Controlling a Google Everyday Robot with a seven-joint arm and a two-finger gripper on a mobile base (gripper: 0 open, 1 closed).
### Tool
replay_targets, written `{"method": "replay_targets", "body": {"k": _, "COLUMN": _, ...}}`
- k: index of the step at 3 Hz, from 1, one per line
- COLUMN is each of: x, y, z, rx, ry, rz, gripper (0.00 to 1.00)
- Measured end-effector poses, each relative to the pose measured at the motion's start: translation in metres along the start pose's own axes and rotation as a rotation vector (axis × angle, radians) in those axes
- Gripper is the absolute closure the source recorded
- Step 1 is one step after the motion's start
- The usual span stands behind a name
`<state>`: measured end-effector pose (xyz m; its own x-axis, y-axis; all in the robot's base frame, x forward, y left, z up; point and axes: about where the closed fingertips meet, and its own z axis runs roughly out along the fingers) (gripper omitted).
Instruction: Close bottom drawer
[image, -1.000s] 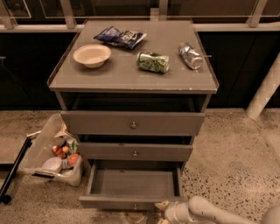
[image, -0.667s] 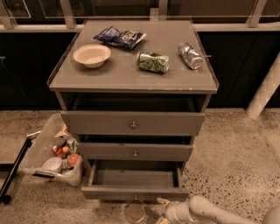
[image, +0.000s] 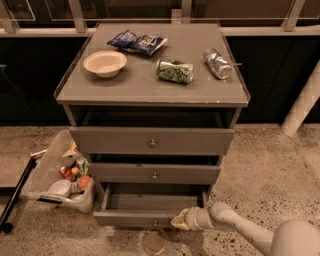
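Observation:
The bottom drawer (image: 150, 218) is the lowest of three grey drawers. It stands partly open, with a strip of its grey interior (image: 155, 201) showing behind the front. Its small round knob (image: 155, 224) is at the middle of the front. My gripper (image: 179, 221) is at the end of the white arm coming in from the lower right. Its tip is against the right part of the drawer front, just right of the knob. The two drawers above (image: 151, 141) are pushed further in.
On the cabinet top (image: 150, 90) lie a white bowl (image: 105, 62), a blue chip bag (image: 137, 42), a green can (image: 174, 70) and a silver can (image: 217, 63). A clear bin of items (image: 62, 175) stands on the floor left of the cabinet. A white post (image: 301, 102) is at the right.
The bottom drawer has slid inward, showing less interior than before. The gripper has followed the drawer front toward the cabinet.

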<state>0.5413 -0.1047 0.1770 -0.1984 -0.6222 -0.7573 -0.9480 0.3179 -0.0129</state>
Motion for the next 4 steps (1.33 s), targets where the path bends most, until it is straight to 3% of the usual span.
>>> {"method": "replay_targets", "body": {"k": 1, "x": -0.002, "y": -0.014, "z": 0.001, "rx": 0.016, "ry": 0.007, "rz": -0.009, "gripper": 0.89}}
{"method": "replay_targets", "body": {"k": 2, "x": -0.006, "y": -0.038, "z": 0.001, "rx": 0.057, "ry": 0.018, "rz": -0.007, "gripper": 1.00}}
{"method": "replay_targets", "body": {"k": 3, "x": -0.011, "y": -0.083, "z": 0.000, "rx": 0.156, "ry": 0.030, "rz": -0.007, "gripper": 0.82}}
{"method": "replay_targets", "body": {"k": 4, "x": -0.011, "y": -0.098, "z": -0.002, "rx": 0.190, "ry": 0.034, "rz": -0.007, "gripper": 0.58}}
